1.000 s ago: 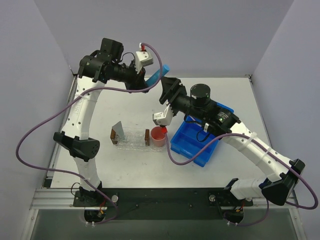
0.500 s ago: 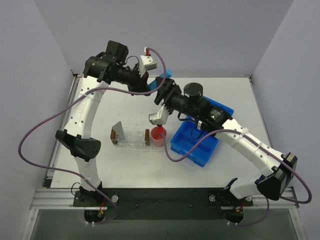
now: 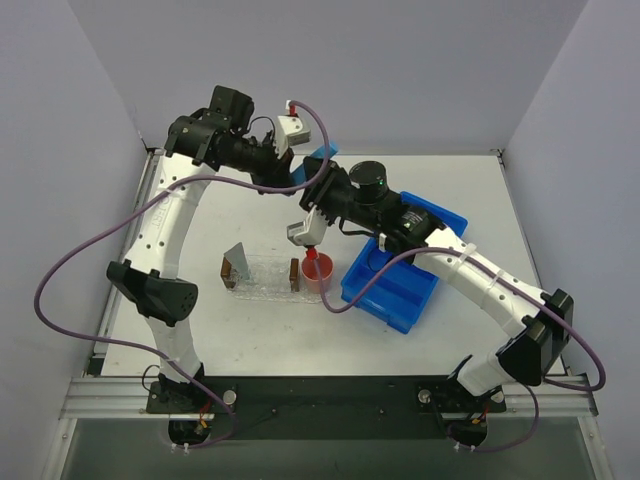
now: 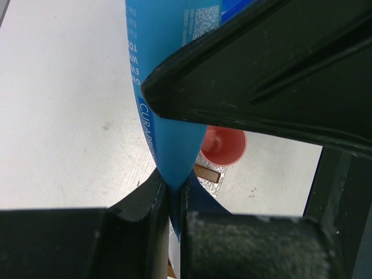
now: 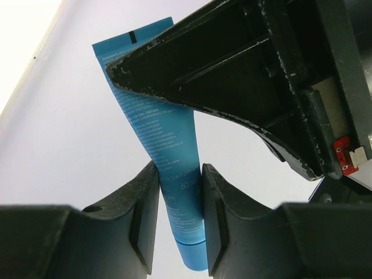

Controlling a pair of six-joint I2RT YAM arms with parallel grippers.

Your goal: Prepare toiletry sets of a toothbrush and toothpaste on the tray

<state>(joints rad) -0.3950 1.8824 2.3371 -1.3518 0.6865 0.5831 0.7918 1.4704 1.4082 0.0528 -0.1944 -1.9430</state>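
Observation:
A light blue toothpaste tube (image 4: 165, 87) hangs in the air above the back of the table, and both grippers hold it. My left gripper (image 4: 170, 183) is shut on its flat crimped end. Nearer the cap end of the toothpaste (image 5: 157, 122), my right gripper (image 5: 180, 174) is shut on the tube, both pads touching it. From above, only a bit of the tube (image 3: 322, 153) shows between the two wrists. The clear bumpy tray (image 3: 262, 277) lies below on the table. I cannot make out the toothbrush.
A pink cup (image 3: 316, 275) stands at the tray's right end. Two brown blocks (image 3: 293, 273) and a grey wedge (image 3: 236, 258) sit on the tray. A blue divided bin (image 3: 395, 285) is to the right. Grey walls close in the table.
My right gripper has moved left and down to the tube and shut on it. The left gripper has kept its hold and shifted only slightly.

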